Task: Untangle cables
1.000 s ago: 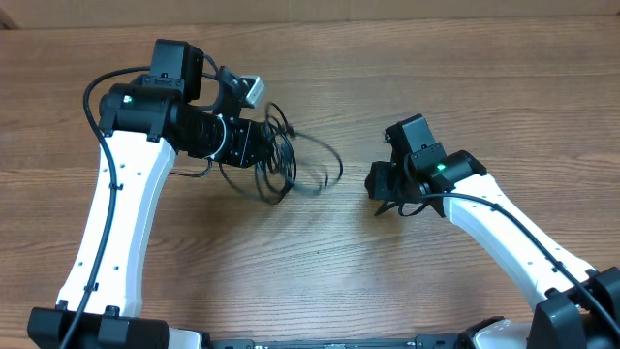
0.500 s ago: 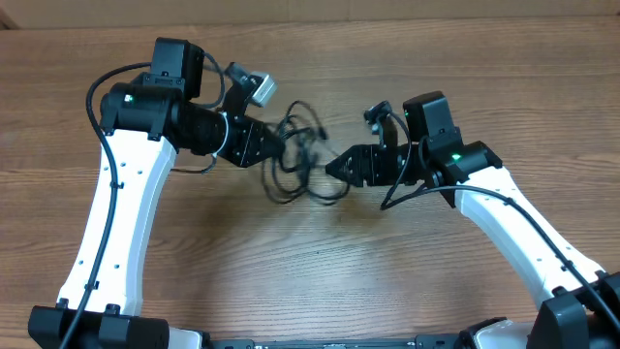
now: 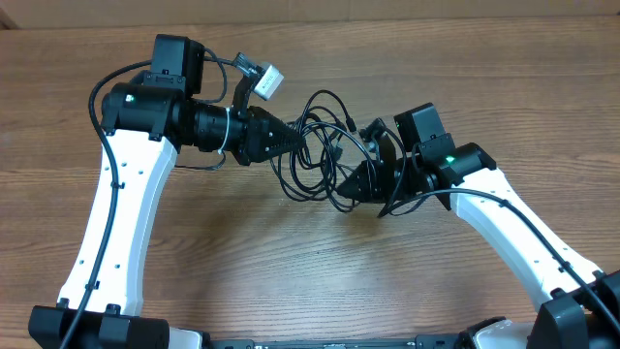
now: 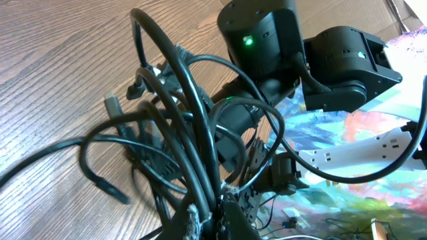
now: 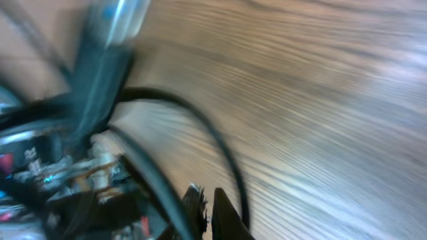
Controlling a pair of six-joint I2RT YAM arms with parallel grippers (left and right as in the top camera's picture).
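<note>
The cables [image 3: 310, 131] are a tangle of thin black loops hanging between my two grippers above the middle of the table. My left gripper [image 3: 295, 142] points right and is shut on a bunch of the strands. In the left wrist view the cables [image 4: 187, 100] fan up and out from the left gripper [image 4: 217, 213], with a small plug end [image 4: 110, 107] on the left. My right gripper [image 3: 341, 187] points left at the lower right edge of the loops. The blurred right wrist view shows the right gripper [image 5: 208, 203] shut, with a cable [image 5: 217, 141] curving beside its tips and none seen between them.
The wooden table [image 3: 465, 78] runs all around the arms. A silver-white camera [image 3: 263, 79] on a black bracket sticks up above my left wrist. The right arm's black body with a green light [image 4: 250, 41] stands close behind the tangle. Coloured clutter [image 4: 347, 133] lies beyond it.
My left gripper has carried the cables to the right, and the loops have spread wider. My right gripper swung in from the right, rose to the tangle's lower edge and shut.
</note>
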